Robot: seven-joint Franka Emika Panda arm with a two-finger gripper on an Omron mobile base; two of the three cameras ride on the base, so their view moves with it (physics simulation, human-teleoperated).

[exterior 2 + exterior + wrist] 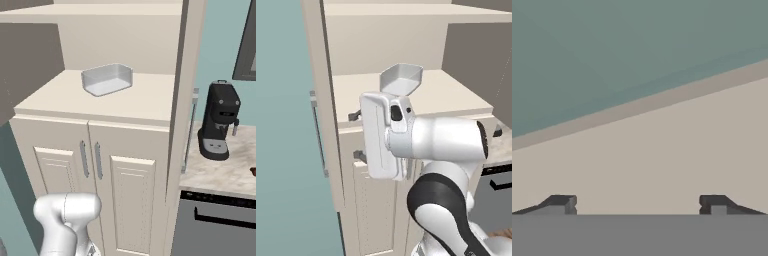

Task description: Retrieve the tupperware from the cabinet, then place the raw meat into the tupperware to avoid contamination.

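While the gripper's [637, 204] jaws stand spread, the tupperware [107, 79] sits empty on the cabinet [125, 150] shelf.

Cabinet [125, 165] open shelf: tupperware [107, 79] near back edge, left of centre; bare shelf in front and to its right. Upright side panel [186, 75] bounds right edge. Counter [220, 172] beyond: coffee machine [220, 121] near back, front edge free.
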